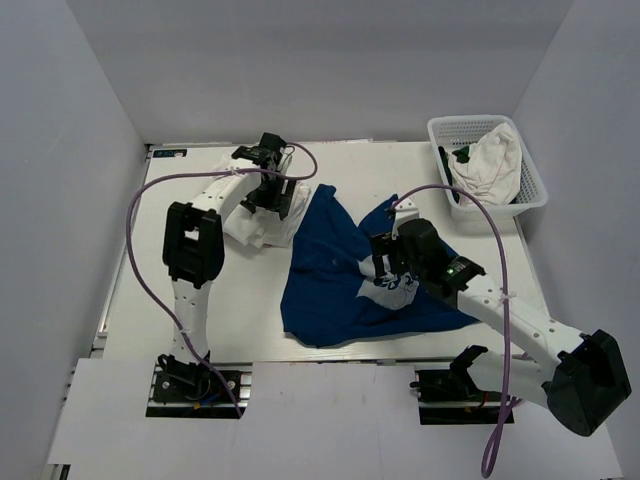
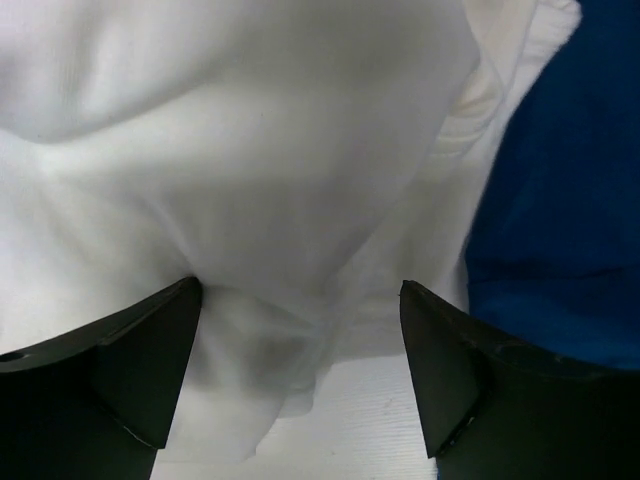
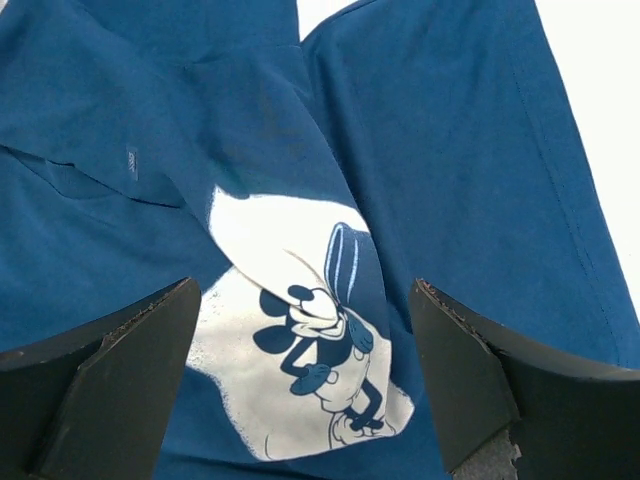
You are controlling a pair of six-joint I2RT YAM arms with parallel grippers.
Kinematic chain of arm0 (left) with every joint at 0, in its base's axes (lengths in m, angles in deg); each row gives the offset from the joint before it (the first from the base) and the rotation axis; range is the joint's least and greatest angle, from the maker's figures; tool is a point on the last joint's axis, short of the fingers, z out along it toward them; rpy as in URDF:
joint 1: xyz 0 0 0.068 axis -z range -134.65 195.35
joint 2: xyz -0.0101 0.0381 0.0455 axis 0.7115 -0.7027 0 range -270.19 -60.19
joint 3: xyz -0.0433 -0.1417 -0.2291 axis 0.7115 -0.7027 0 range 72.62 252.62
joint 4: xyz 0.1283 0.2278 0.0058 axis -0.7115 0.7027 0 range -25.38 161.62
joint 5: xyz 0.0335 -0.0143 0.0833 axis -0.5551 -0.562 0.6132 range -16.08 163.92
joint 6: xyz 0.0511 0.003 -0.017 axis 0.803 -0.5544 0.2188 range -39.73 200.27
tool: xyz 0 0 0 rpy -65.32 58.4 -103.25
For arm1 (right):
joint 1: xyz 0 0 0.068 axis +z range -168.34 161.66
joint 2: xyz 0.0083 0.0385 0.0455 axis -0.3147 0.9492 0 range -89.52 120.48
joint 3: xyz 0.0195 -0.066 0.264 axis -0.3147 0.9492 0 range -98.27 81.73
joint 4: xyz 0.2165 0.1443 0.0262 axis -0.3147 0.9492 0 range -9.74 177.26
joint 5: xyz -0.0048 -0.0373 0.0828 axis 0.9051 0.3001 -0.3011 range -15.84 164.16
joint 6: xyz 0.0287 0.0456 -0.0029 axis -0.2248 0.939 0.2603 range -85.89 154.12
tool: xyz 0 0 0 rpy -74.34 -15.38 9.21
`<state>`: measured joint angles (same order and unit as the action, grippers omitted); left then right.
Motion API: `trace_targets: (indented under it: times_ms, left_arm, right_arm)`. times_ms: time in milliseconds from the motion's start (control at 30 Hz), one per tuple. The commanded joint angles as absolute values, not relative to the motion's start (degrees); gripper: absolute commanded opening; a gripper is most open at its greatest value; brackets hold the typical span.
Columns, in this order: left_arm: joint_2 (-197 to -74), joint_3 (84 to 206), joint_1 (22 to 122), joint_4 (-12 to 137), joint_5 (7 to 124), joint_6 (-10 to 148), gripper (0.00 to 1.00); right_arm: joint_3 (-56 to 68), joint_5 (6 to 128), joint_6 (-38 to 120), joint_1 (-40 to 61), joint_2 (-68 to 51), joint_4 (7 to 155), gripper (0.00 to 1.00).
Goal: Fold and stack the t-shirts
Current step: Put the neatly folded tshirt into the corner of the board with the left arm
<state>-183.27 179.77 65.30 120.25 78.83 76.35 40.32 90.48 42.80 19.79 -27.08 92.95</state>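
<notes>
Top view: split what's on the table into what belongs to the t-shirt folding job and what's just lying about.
Belongs to the job:
blue t-shirt with the cartoon print, mid-table
bunched white t-shirt, far left
heaped white t-shirt, in the basket

Just lying about:
white plastic basket, far right corner
dark item inside it, too small to identify

Top camera overlooks everything; close downward wrist cameras share the blue t-shirt [image 1: 325, 285].

A white plastic lattice basket [image 1: 495, 207] is set at the far right corner of the white tabletop [image 1: 240, 310], which is enclosed on three sides by plain pale walls [image 1: 330, 60].
</notes>
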Motion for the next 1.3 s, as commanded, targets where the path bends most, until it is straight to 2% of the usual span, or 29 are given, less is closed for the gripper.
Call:
trace_targets:
  times_ms: [0,33,133,167,267,300,400,667,967,1267]
  left_arm:
    - [-184.8,184.1,66.7,124.0,85.5,78.2,0.89]
    - [-185.7,184.7,66.7,125.3,86.9,77.6,0.86]
    - [-187.6,186.1,67.3,126.5,91.2,76.3,0.62]
    - [-187.6,186.6,67.3,126.5,91.2,75.6,0.46]
    - [-186.4,186.6,67.3,125.4,90.5,75.6,0.30]
    - [-186.4,187.1,67.3,125.3,90.0,75.6,0.20]
    - [-184.9,188.7,67.3,124.0,88.5,75.1,0.00]
    - [-179.3,191.5,67.3,119.5,81.4,72.9,0.00]
    - [-181.7,199.1,67.3,121.7,80.9,68.1,0.00]
    - [-182.3,198.7,67.3,114.9,77.9,63.9,0.00]
  right_arm:
    - [40.9,91.0,43.8,19.1,-28.9,91.8,0.90]
    - [41.1,90.9,43.7,19.1,-29.1,91.8,0.90]
    - [41.4,90.7,43.7,18.7,-29.6,91.8,0.90]
    - [41.5,90.6,43.9,18.2,-30.0,91.7,0.90]
    - [41.9,90.6,44.0,18.0,-30.2,91.3,0.90]
    - [42.0,90.2,44.0,17.6,-30.4,91.3,0.90]
    - [42.0,90.2,44.0,17.6,-30.4,91.6,0.90]
    - [42.7,90.3,44.4,17.0,-31.2,91.6,0.90]
    - [43.1,89.9,44.6,16.2,-32.1,92.1,0.90]
    - [43.6,89.2,45.2,15.6,-32.4,92.0,0.90]
